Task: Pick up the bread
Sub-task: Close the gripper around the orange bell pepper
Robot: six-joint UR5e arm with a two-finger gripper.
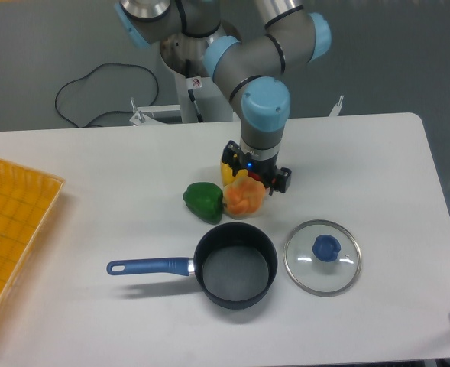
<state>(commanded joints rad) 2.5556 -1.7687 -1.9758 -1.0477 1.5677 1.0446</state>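
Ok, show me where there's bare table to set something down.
Bare stretches: right of the glass lid toward the table's right edge, and between the yellow tray and green pepper. Crowded: the peppers and bread under the tool, close behind the saucepan.

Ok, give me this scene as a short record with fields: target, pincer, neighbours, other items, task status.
target: bread, pale orange, lumpy, on the table
pincer: pincer over the bread's far side; fingers hidden, open or shut cannot be told
neighbours: green pepper against the bread's left side; yellow pepper behind, mostly hidden by the arm
other items: dark saucepan with blue handle; glass lid to its right; yellow tray at the left edge
task status: bread not lifted yet
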